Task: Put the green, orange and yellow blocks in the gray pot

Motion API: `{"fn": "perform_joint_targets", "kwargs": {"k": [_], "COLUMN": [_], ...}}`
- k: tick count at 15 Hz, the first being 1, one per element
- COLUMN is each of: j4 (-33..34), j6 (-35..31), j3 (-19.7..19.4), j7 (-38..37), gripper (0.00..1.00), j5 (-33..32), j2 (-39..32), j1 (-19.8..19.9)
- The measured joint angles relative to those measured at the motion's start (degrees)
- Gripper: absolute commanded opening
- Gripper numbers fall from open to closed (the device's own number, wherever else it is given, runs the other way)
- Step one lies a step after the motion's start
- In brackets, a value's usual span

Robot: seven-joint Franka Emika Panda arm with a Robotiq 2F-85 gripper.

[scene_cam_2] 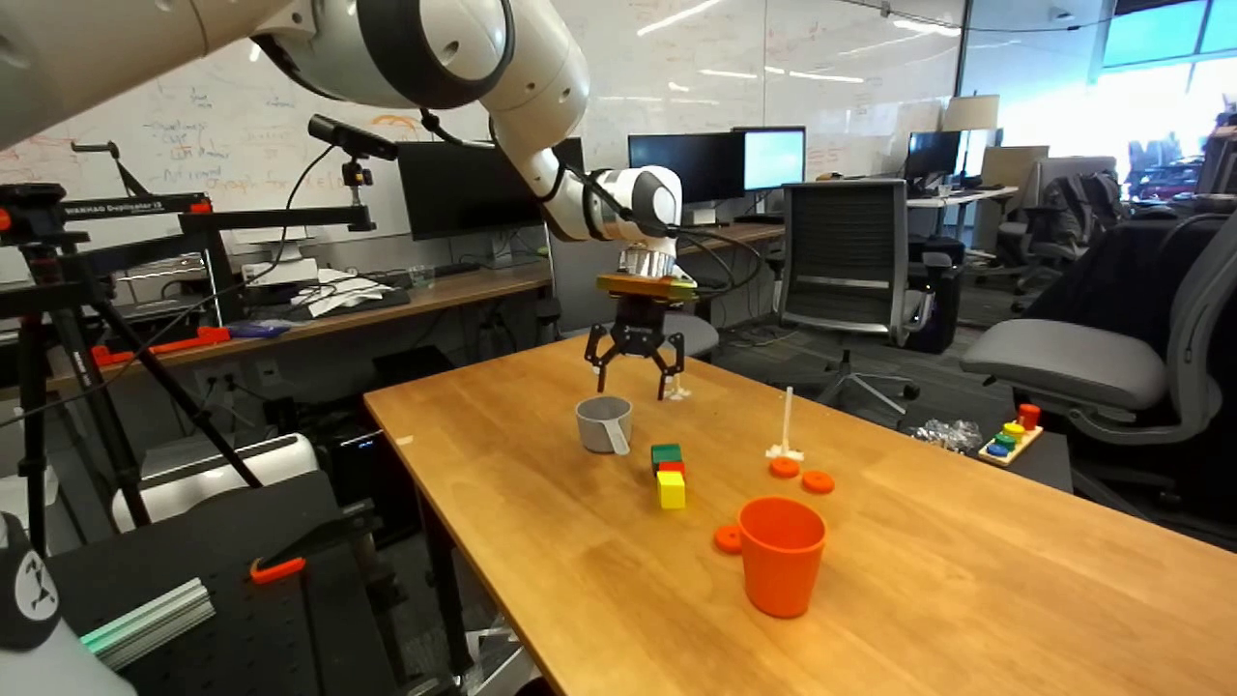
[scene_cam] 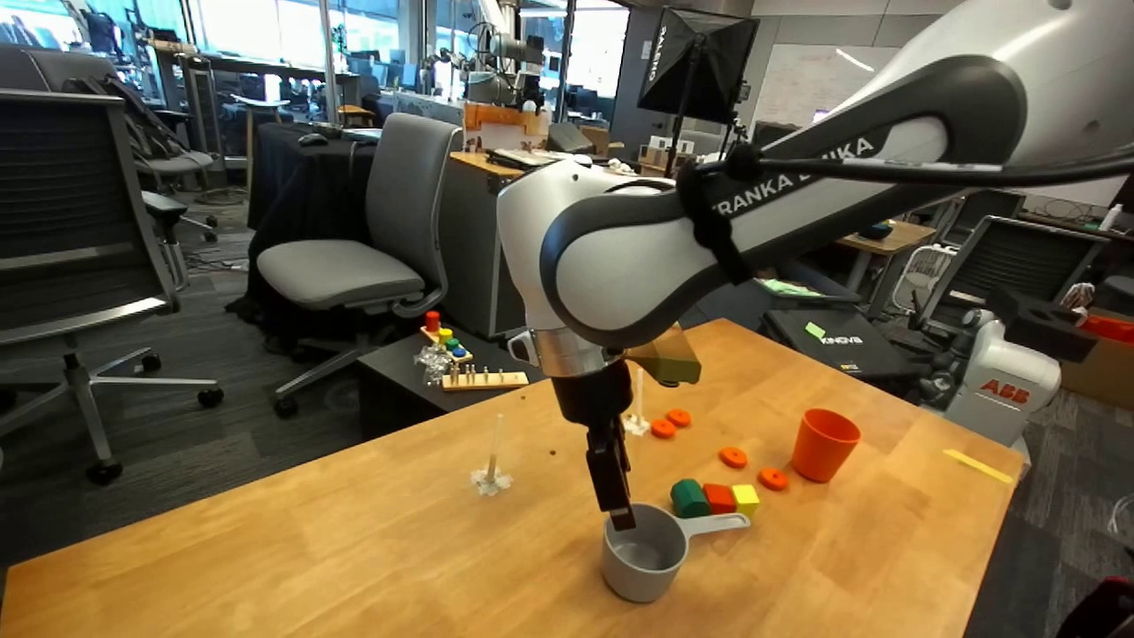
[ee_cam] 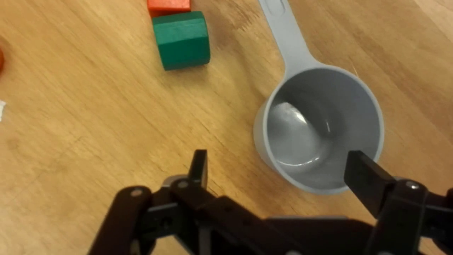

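The gray pot stands on the table with its handle toward the blocks; it also shows in an exterior view. In the wrist view the pot is empty inside. The green block, orange-red block and yellow block lie in a touching row beside the handle. The wrist view shows the green block and part of the orange-red block; the yellow one is out of view there. My gripper is open and empty above the table, beside and partly over the pot's rim.
An orange-red cup stands beyond the blocks. Several flat orange rings, such as this ring, lie near it. Two thin upright pegs stand on the table, one peg with a taped base. The table edge runs near the pot.
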State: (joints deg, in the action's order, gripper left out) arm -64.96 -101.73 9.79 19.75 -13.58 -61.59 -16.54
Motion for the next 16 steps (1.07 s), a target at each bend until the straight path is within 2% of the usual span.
{"fn": "perform_joint_targets", "kwargs": {"k": [9,16], "j4": [-0.8,-8.37], "j6": [-0.81,-3.01], "j3": [-2.44,-2.68], "j7": [-1.73,-3.69], "gripper": [1.0,1.0], "j5": [-3.0,-2.9], "j2": [4.57,6.7], "j1": [0.67,4.13]}}
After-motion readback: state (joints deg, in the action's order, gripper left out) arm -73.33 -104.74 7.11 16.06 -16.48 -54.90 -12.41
